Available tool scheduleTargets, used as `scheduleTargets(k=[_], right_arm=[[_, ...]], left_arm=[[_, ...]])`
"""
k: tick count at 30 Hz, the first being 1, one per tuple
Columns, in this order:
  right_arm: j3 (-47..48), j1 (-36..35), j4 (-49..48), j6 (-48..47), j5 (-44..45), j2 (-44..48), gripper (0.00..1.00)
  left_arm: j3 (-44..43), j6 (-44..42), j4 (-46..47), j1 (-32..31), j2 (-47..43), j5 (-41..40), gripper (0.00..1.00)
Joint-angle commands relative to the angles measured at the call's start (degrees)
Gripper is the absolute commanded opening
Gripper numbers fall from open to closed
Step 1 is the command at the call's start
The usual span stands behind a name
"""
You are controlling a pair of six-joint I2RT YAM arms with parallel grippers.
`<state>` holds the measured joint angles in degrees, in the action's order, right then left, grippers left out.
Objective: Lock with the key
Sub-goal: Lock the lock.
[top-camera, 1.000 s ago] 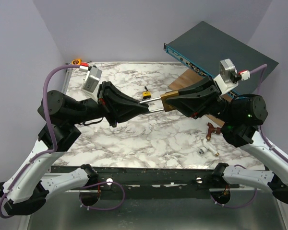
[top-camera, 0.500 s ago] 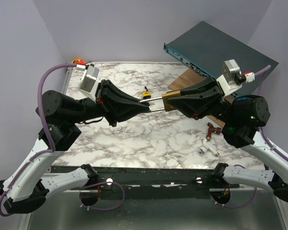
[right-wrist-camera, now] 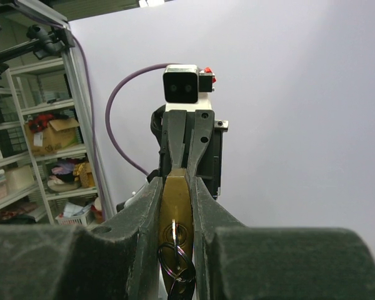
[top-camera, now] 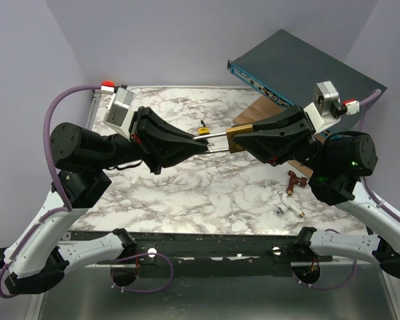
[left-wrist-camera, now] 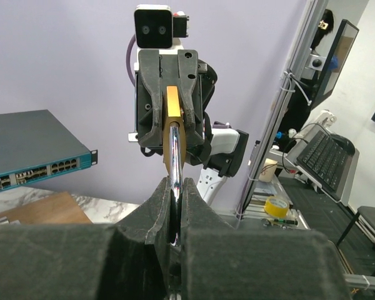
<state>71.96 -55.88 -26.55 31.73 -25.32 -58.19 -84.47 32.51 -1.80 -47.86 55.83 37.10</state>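
- Midair above the bench [top-camera: 187, 193], the right gripper [top-camera: 241, 137] has its jaws clenched on a brass padlock [right-wrist-camera: 175, 206], with a ringed key [right-wrist-camera: 174, 232] in the keyhole.
- The left gripper [top-camera: 201, 141] jaws pinch the shackle [left-wrist-camera: 175, 187].
- I cannot tell whether the shackle is seated, and the key turn likely remains.

Shackle [left-wrist-camera: 174, 156] end unseen inside left pincer [left-wrist-camera: 175, 190]

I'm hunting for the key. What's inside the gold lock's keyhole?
A key sticks in the lock, with a ring hanging from it. The key's blade is hidden inside the brass.
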Motion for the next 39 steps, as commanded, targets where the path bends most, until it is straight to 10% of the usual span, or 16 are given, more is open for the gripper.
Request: scheduleTargets(k=[1,28,39], right_arm=[[-4.8,-5.0,18.7,0.5,-8.2,-10.5,0.01],[-5.7,-6.2,13.8,6.4,-4.0,-15.7,0.01],[-3.2,-6.2,15.3,6.4,-4.3,-17.1,0.01]], left_arm=[[1.8,-1.9,-1.9,-1.8,10.1,-2.9,0.00],[15.2,-1.8,1.5,-4.9,8.0,-7.9,0.00],[16.4,-10.0,-10.6,-5.6,4.7,0.9,0.00]])
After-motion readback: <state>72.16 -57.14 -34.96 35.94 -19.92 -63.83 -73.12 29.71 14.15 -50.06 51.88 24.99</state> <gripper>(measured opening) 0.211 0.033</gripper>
